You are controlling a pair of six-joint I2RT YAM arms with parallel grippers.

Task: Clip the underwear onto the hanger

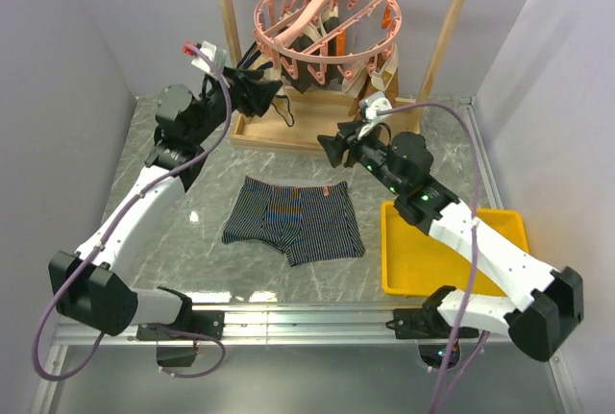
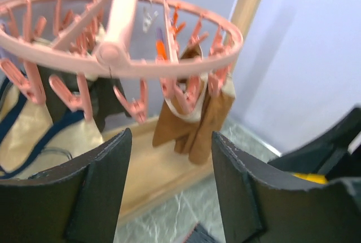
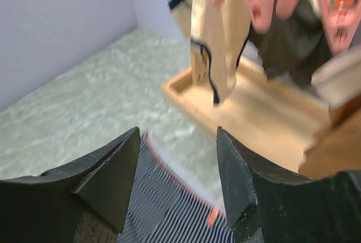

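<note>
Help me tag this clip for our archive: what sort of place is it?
Probably a lab bench staged for laundry, not a home: plain grey walls box in a marble-look table, with a wooden rack holding the pink clip hanger.

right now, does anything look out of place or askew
Nothing stands out. The underwear lies flat on the table, unclipped; the hanger hangs from the wooden rack, already holding other garments.

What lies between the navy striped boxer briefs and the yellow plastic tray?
Only bare marble tabletop separates the striped boxer briefs from the yellow tray, per the top external view.
</note>
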